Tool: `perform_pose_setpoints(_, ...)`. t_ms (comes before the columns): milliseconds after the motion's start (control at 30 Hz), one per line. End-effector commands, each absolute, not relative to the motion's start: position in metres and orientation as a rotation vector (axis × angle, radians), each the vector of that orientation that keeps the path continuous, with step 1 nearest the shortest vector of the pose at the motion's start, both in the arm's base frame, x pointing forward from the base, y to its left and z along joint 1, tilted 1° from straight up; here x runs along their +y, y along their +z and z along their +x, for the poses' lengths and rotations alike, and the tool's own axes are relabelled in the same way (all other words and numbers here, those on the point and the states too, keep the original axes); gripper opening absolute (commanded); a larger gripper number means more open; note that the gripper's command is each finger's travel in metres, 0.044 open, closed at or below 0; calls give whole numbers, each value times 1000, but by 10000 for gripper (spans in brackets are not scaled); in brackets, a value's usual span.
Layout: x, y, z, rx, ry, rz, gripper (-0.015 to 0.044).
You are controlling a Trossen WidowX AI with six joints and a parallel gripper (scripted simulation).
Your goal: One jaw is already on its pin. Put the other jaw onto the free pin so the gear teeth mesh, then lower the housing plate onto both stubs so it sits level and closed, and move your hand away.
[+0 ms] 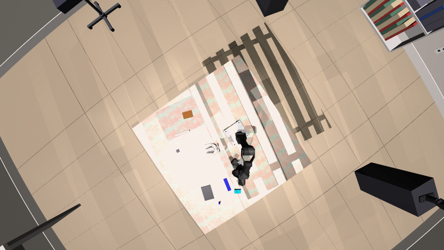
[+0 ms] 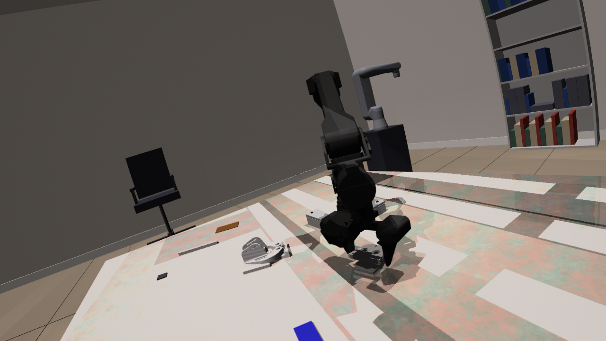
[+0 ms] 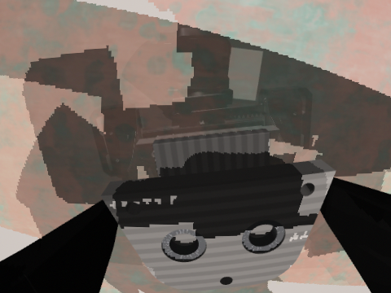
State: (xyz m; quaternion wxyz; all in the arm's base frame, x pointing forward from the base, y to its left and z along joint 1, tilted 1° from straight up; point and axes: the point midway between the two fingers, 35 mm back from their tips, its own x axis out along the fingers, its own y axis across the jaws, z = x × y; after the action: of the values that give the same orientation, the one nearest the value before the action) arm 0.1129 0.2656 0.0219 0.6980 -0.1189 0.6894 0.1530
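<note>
My gripper (image 2: 368, 258) (image 3: 216, 196) is open, with nothing clamped between the fingers. It points down at the grey housing plate (image 2: 365, 256) (image 3: 228, 264), one fingertip beside each short side. Whether they touch it is unclear. The plate shows two ringed holes and lies raised on a ribbed grey support (image 2: 365, 270) (image 3: 212, 148); shadow darkens much of its top. The grey jaw assembly (image 1: 212, 148) (image 2: 254, 251) stands away from the gripper, to its left in the exterior view. Its pins, stubs and tooth mesh are too small to tell.
Around lie an orange block (image 1: 187, 114) (image 2: 227, 227), a thin grey bar (image 1: 182, 132) (image 2: 198, 247), a small dark block (image 1: 177, 150) (image 2: 161, 275), a grey rectangle (image 1: 207, 192), a blue block (image 1: 227, 184) (image 2: 307, 330) and a cyan block (image 1: 237, 191). The arm's grey mount (image 2: 315, 217) is behind.
</note>
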Motion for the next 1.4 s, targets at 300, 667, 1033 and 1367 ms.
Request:
perform_pose_setpoints(300,265,21,113,1534,337,-265,440)
perform_pose_setpoints(667,266,21,113,1537,341,-265,393)
perform_pose_setpoints(1033,266,21,113,1537,341,-265,351)
perform_pose_setpoints(1367,266,29,113,1537,341,-265,351)
